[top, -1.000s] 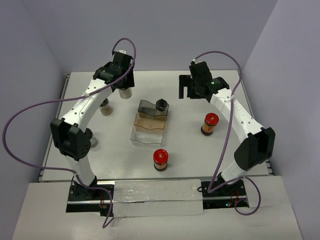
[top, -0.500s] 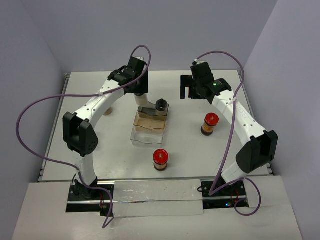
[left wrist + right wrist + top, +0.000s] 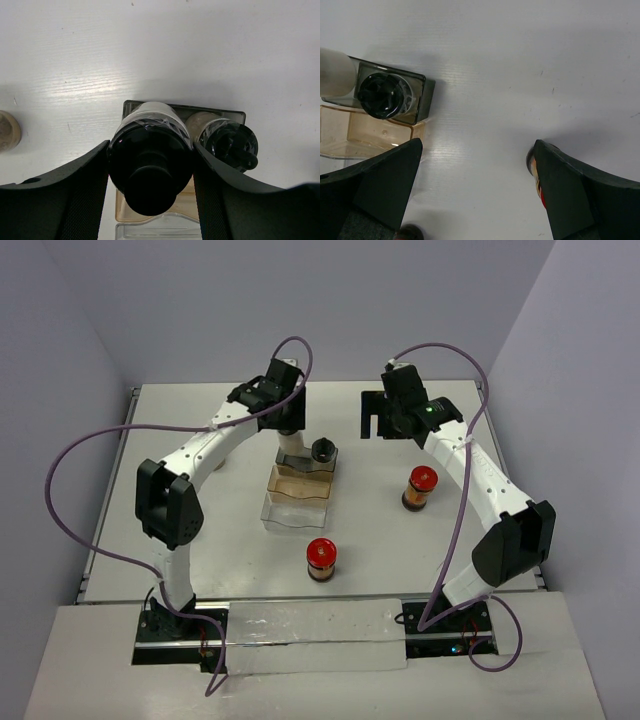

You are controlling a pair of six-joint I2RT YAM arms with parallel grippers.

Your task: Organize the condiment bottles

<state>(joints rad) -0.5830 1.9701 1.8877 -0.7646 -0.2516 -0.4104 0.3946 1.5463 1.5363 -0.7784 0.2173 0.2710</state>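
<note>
My left gripper (image 3: 288, 430) (image 3: 151, 150) is shut on a clear condiment bottle with a black cap (image 3: 150, 165). It holds the bottle upright at the far-left corner of the tray (image 3: 295, 508) (image 3: 155, 227). A second black-capped bottle (image 3: 323, 450) (image 3: 227, 145) (image 3: 382, 95) stands in the tray's smoky far compartment, right beside it. Two red-capped amber bottles stand on the table, one on the right (image 3: 421, 487) (image 3: 536, 170) and one near the front (image 3: 321, 558). My right gripper (image 3: 376, 418) (image 3: 477, 145) hangs open above bare table, holding nothing.
Another pale bottle (image 3: 7, 131) stands on the table left of the tray, mostly hidden under my left arm in the top view. The tray has amber and clear sections (image 3: 370, 132) nearer the front. Walls close in the table behind and at both sides.
My left arm has swung right from the far-left part of the table, carrying the black-capped bottle to the tray's far-left corner. The right arm has hardly moved.
</note>
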